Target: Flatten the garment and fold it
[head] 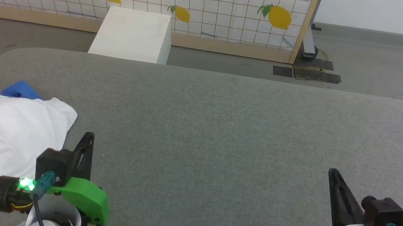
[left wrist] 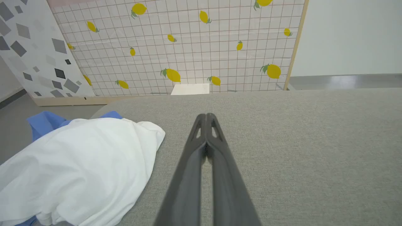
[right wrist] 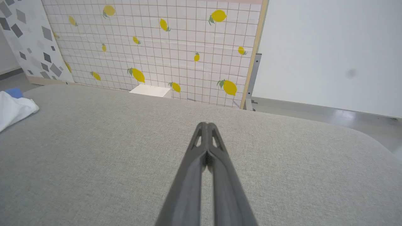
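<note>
The garment lies crumpled in a heap at the left end of the grey table, white body on top, blue sleeve fabric poking out at its far left edge. In the left wrist view the garment sits just left of my fingers. My left gripper is shut and empty, a little to the right of the heap and apart from it; its tips press together. My right gripper is shut and empty over bare table at the lower right, tips together. The garment shows far left there.
A white box stands on the floor behind the table's far edge. Beyond it runs a lemon-patterned grid panel with a wooden frame. Grey floor lies at the right rear. The table's rounded left corner is near the garment.
</note>
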`<state>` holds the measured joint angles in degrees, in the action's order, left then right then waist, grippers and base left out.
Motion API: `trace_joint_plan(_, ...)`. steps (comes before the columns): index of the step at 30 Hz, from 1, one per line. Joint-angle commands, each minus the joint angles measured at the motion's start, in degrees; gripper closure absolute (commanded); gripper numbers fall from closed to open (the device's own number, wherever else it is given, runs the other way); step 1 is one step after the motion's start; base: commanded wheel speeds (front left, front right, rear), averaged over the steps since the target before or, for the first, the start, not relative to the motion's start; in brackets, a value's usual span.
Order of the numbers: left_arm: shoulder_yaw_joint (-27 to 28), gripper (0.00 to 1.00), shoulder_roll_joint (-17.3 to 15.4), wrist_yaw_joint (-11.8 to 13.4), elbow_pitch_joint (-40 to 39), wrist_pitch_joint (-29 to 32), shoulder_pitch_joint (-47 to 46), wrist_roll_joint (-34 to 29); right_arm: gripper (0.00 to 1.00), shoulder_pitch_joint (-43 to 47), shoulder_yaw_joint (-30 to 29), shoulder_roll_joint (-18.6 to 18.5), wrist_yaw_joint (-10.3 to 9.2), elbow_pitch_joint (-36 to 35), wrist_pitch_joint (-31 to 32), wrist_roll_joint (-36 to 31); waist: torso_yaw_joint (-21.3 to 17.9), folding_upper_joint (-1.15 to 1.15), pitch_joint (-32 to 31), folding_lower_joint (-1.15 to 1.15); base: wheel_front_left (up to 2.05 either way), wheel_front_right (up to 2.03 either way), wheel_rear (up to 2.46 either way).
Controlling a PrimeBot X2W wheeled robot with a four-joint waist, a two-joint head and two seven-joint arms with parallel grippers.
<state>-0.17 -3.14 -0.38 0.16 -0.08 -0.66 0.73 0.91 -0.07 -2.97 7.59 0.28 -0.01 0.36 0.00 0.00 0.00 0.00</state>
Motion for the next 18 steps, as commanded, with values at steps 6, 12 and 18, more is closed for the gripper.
trace_joint_plan(6, 0.17, 1.0, 0.26, 0.38, -0.16, 0.08, 0.66, -0.73, 1.0, -0.91, 0.07, 0.1, -0.1, -0.28, 0.01, -0.36, 0.0, 0.0, 0.0, 0.0, 0.0, 0.0, 0.0)
trace_joint_plan(12, 0.17, 1.0, 0.26, 0.38, -0.16, 0.08, 0.66, -0.73, 1.0, -0.91, 0.07, 0.1, -0.1, -0.28, 0.01, -0.36, 0.0, 0.0, 0.0, 0.0, 0.0, 0.0, 0.0)
trace_joint_plan(18, 0.17, 1.0, 0.26, 0.38, -0.16, 0.08, 0.66, -0.73, 1.0, -0.91, 0.07, 0.1, -0.1, -0.28, 0.01, -0.36, 0.0, 0.0, 0.0, 0.0, 0.0, 0.0, 0.0)
